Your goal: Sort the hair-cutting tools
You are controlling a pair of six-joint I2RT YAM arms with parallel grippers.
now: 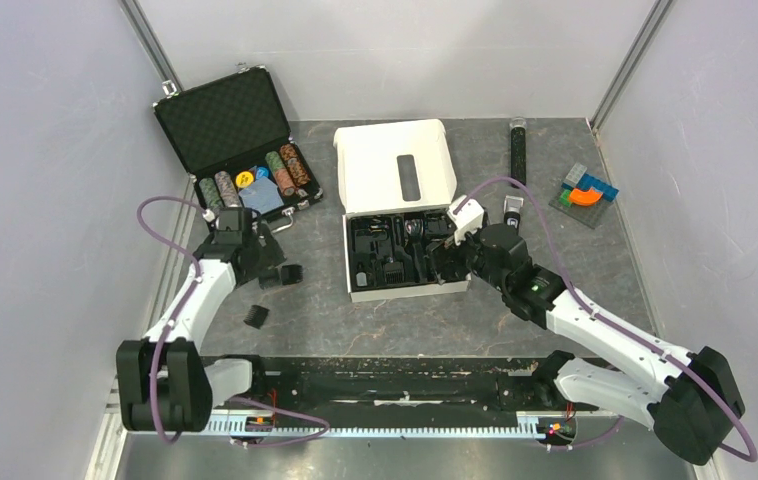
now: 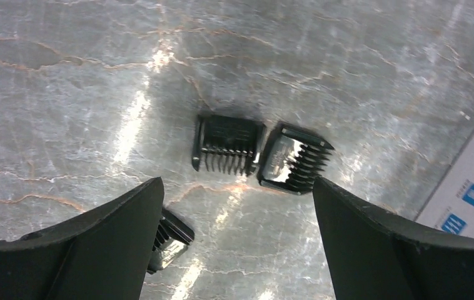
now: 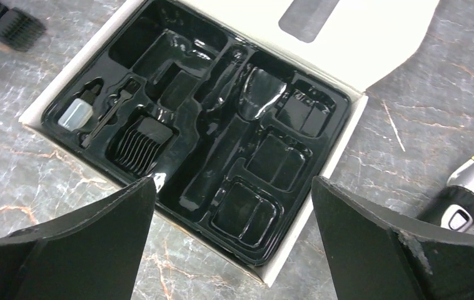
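Observation:
Two black comb attachments (image 2: 227, 144) (image 2: 294, 157) lie side by side on the table; a third (image 2: 169, 240) lies nearer, partly hidden behind my left finger. In the top view the pair (image 1: 283, 275) and the single one (image 1: 255, 316) lie left of the box. My left gripper (image 2: 237, 206) is open and empty above them, also seen from above (image 1: 267, 255). The black-and-silver clipper (image 3: 463, 194) lies on the table right of the white box (image 3: 347, 156). My right gripper (image 3: 234, 206) is open and empty over the box's near right corner, also seen from above (image 1: 447, 262).
The box's black tray (image 3: 222, 144) holds a comb-like piece (image 3: 139, 140) and a small clear bottle (image 3: 75, 114). Its lid (image 1: 395, 165) lies open behind. An open chip case (image 1: 240, 150) stands back left, a black stick (image 1: 518, 150) back centre-right, coloured blocks (image 1: 587, 190) at the right.

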